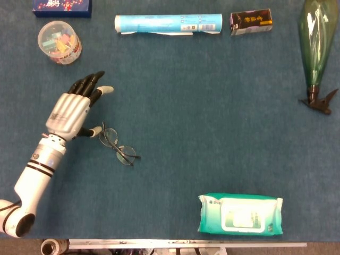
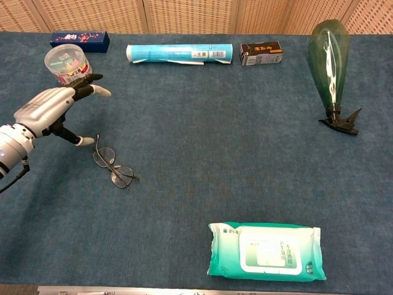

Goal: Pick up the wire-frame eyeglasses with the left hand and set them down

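Note:
The wire-frame eyeglasses (image 1: 118,145) (image 2: 112,166) lie flat on the blue table cloth, left of centre. My left hand (image 1: 71,110) (image 2: 52,110) hovers just to their left, fingers spread and holding nothing. Its thumb tip sits close to the near lens rim but apart from it. My right hand does not show in either view.
A clear tub of coloured clips (image 1: 59,42) stands behind the left hand. A blue tube (image 1: 168,24), a dark small box (image 1: 251,22) and a blue box (image 1: 61,6) line the far edge. A green spray bottle (image 1: 314,48) lies far right. A wet-wipes pack (image 1: 240,213) sits near front.

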### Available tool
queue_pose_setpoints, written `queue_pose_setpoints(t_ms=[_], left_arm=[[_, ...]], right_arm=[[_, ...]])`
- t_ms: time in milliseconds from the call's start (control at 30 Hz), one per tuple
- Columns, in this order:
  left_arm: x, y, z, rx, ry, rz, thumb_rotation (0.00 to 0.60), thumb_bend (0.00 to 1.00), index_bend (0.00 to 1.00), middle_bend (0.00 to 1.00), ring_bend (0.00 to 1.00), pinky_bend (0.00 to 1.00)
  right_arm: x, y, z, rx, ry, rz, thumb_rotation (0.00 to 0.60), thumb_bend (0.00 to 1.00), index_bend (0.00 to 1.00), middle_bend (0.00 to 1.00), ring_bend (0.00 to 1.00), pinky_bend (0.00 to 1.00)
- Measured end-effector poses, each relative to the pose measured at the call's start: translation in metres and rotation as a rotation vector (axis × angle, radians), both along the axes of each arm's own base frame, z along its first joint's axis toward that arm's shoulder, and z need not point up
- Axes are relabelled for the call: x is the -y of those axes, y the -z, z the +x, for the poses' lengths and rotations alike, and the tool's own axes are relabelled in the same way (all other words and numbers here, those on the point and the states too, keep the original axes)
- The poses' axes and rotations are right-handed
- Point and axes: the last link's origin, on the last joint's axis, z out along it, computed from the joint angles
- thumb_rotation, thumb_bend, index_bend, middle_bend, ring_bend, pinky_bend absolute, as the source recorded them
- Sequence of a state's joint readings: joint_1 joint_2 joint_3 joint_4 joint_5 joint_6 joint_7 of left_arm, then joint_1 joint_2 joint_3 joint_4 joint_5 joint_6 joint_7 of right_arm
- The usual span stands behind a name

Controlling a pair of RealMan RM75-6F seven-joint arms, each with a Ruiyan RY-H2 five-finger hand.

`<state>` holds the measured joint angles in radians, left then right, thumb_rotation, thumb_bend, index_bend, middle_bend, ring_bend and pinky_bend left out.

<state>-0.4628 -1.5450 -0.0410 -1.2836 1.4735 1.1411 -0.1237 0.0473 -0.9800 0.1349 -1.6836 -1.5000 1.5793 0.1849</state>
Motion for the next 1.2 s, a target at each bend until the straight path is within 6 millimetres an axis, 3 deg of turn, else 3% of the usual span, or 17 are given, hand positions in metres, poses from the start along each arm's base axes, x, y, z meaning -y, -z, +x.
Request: queue_pose_setpoints(t_ms=[633, 1200], left_arm=[[0.003, -0.004, -0.012, -0.003, 0.002, 0.016, 0.600, 0.00, 0.18, 0.00, 0.00, 0.09], [0.011, -0.010, 0.012, 0.047, 0.035, -0.008, 0.600, 0.00, 0.18, 0.00, 0.00, 0.09]], right_arm=[[0.000, 0.001, 0.000, 0.000, 0.001, 0.004, 0.600, 0.51, 0.64, 0.47, 0.29, 0.43], [-0.001, 0.001, 0.001, -0.001, -0.003, 0.006, 0.600, 0.51, 0.64, 0.47, 0.29, 0.43]])
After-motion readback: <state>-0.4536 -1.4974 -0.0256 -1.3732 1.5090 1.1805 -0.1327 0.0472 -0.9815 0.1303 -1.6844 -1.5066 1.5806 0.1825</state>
